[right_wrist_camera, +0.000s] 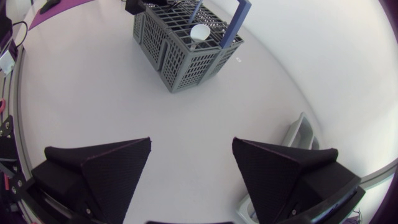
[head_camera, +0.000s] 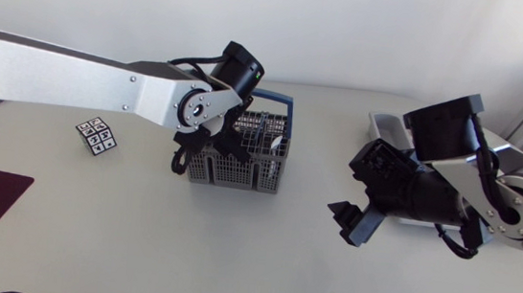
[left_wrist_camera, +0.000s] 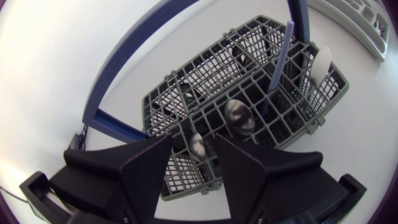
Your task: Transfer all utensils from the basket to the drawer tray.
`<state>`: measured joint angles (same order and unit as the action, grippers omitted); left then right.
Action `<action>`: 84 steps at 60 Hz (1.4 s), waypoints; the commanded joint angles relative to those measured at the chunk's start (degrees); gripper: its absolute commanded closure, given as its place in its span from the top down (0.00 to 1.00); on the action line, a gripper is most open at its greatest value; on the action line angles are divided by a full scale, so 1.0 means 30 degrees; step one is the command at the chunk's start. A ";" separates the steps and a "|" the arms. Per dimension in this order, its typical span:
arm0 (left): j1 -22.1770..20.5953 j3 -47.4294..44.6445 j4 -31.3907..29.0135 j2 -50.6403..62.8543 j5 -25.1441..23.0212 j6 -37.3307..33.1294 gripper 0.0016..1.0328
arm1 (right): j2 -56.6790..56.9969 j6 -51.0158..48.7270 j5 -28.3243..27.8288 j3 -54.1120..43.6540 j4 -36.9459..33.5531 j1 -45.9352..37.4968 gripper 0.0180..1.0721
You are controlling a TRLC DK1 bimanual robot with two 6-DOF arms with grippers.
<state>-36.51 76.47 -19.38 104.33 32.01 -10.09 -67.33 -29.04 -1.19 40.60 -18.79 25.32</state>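
On the white table (head_camera: 184, 254), the grey basket (head_camera: 240, 169) sits under the left gripper (left_wrist_camera: 193, 165). Its parted fingers flank a utensil tip (left_wrist_camera: 198, 147), apparently ungrasped. The right gripper (right_wrist_camera: 191, 165) hangs open, well apart from the basket.

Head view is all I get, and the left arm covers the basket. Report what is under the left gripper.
Observer: The left gripper is open above the basket; a metal utensil end shows in the gap between its fingertips.
Operator: List the other utensils.
Observer: A second metal end, a purple handle and a white spoon stand further along.
Operator: Now the right gripper.
Observer: The right gripper is open and empty; the rim of the drawer tray lies beside one finger.
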 commanded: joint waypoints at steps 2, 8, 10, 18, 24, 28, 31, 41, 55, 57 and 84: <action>-0.0134 0.0292 0.0218 0.0613 0.0492 0.0345 0.41 | -0.0320 0.0450 0.0192 0.0031 0.0198 0.0173 0.90; -0.0193 0.0117 0.0482 0.0730 0.0756 0.0345 0.41 | -0.0408 0.0450 0.0192 0.0002 0.0227 0.0202 0.90; -0.0193 0.0058 0.0511 0.0759 0.0785 0.0345 0.41 | -0.0437 0.0450 0.0192 -0.0027 0.0227 0.0202 0.90; -0.0310 -0.0088 0.0629 0.0935 0.1137 0.0433 0.32 | -0.0437 0.0450 0.0221 -0.0174 0.0373 0.0231 0.90; -0.0310 -0.0118 0.0658 0.0993 0.1371 0.0433 0.32 | -0.0437 0.0450 0.0280 -0.0262 0.0432 0.0290 0.90; -0.0281 -0.0147 0.0687 0.1052 0.1606 0.0462 0.26 | -0.0437 0.0450 0.0338 -0.0349 0.0461 0.0319 0.90; -0.0251 -0.0235 0.0717 0.1081 0.1635 0.0462 0.23 | -0.0408 0.0450 0.0338 -0.0408 0.0491 0.0349 0.90; -0.0193 -0.0381 0.0717 0.1228 0.1723 0.0491 0.19 | -0.0408 0.0450 0.0368 -0.0467 0.0491 0.0349 0.90; -0.0134 -0.0411 0.0717 0.1257 0.1723 0.0550 0.16 | -0.0408 0.0450 0.0573 -0.0613 0.0637 0.0524 0.90; -0.0105 -0.0440 0.0717 0.1257 0.1723 0.0579 0.12 | -0.0379 0.0450 0.0602 -0.0642 0.0666 0.0554 0.90; -0.0515 -0.1231 0.1332 0.1345 0.2221 0.0667 0.04 | -0.0408 0.0450 0.0749 -0.0877 0.0725 0.0700 0.90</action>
<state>-37.65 74.87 -15.33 106.56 39.13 -9.45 -67.64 -28.67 0.45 39.99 -17.34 26.96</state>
